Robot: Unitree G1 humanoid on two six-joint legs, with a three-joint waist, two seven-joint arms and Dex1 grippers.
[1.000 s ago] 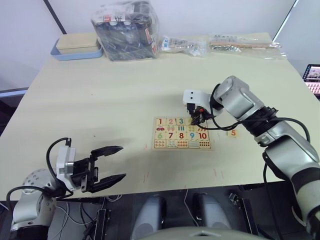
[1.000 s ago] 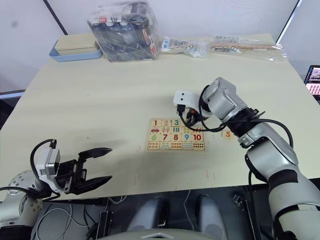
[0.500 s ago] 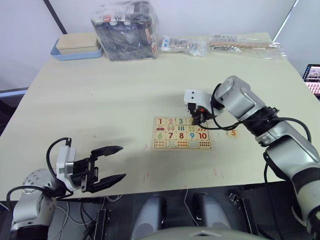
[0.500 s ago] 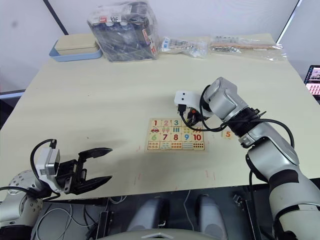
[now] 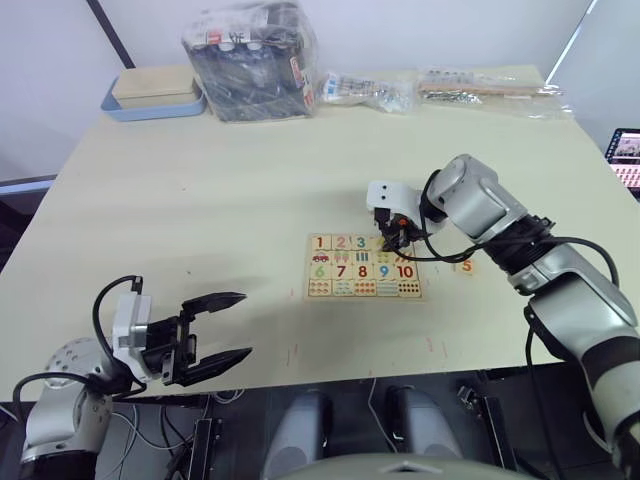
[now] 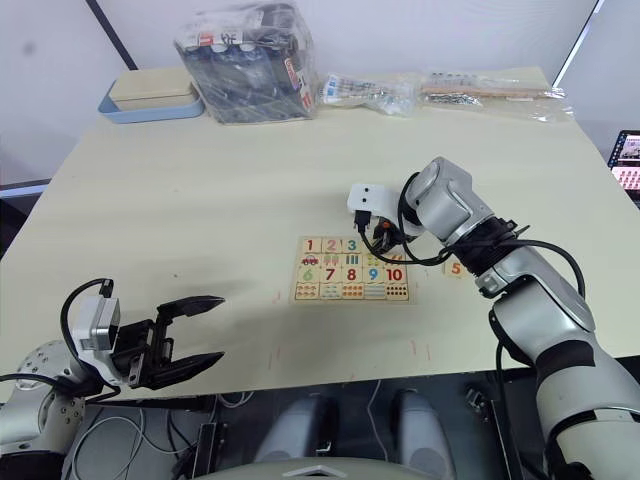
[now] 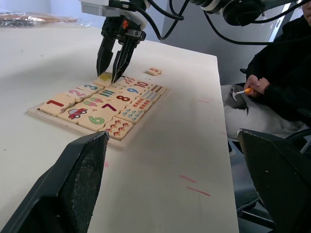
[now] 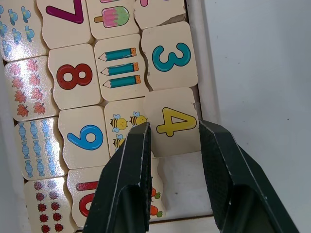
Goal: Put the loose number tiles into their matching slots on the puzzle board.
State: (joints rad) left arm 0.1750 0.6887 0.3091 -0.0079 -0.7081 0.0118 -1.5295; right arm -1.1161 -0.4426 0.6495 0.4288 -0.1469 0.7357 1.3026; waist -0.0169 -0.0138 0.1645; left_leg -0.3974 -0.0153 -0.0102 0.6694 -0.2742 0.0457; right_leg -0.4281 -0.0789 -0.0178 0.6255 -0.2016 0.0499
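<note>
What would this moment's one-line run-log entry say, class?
right gripper: closed on 4 tile, over puzzle board | 5 tile: loose on table | left gripper: open, idle

A big pale table (image 5: 200,200) fills the room's middle. Its top is smooth and light, with a few small red marks near the front edge. Behind the table stands a plain white wall (image 5: 400,30) with a dark slanted bar (image 5: 108,32) on it. At the far side of the table lie some clear plastic bags (image 5: 250,60). A person in dark clothes (image 7: 286,73) sits beside the table. Off to the side, a small screen (image 5: 628,150) glows.
</note>
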